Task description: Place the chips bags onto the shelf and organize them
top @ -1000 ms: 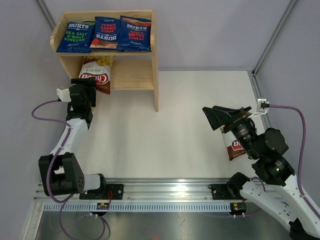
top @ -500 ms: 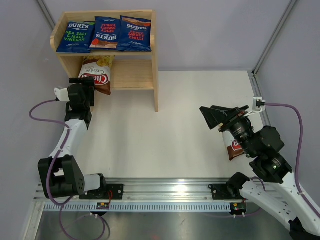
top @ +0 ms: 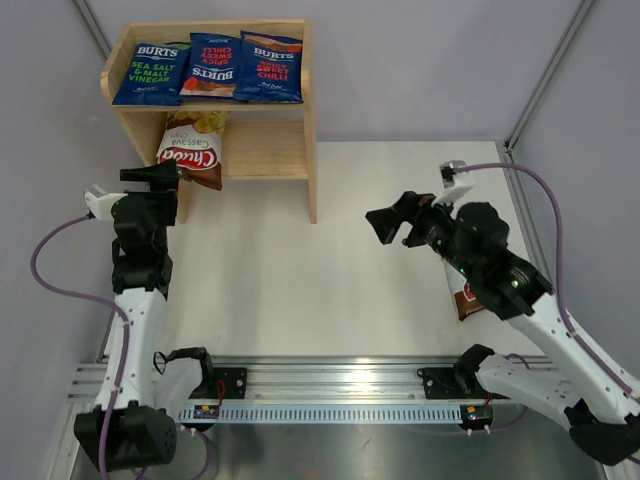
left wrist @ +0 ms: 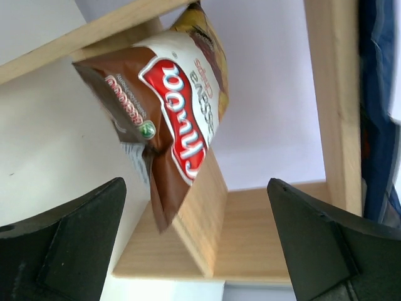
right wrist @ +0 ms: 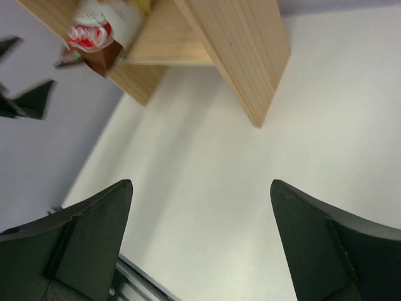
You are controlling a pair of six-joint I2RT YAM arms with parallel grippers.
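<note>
Three blue Burts bags (top: pixel 209 67) lie side by side on the top tier of the wooden shelf (top: pixel 311 170). One brown-and-white Chuba bag (top: pixel 190 152) leans at the left of the lower tier and overhangs the front edge; it also shows in the left wrist view (left wrist: pixel 178 119). My left gripper (top: pixel 152 175) is open and empty just in front of it, not touching. The second Chuba bag (top: pixel 466 297) lies on the table at the right, mostly hidden under my right arm. My right gripper (top: pixel 392 220) is open and empty, raised above the table, pointing left.
The shelf's right side panel (right wrist: pixel 241 59) stands out toward the table's middle. A metal rail (top: pixel 330 385) runs along the near edge. Grey walls close in on the left and the right. White table surface (right wrist: pixel 207 188) lies below my right gripper.
My left gripper has drawn back from the lower-tier Chuba bag, leaving it on the shelf. My right gripper has swung left and down, away from the Chuba bag on the table.
</note>
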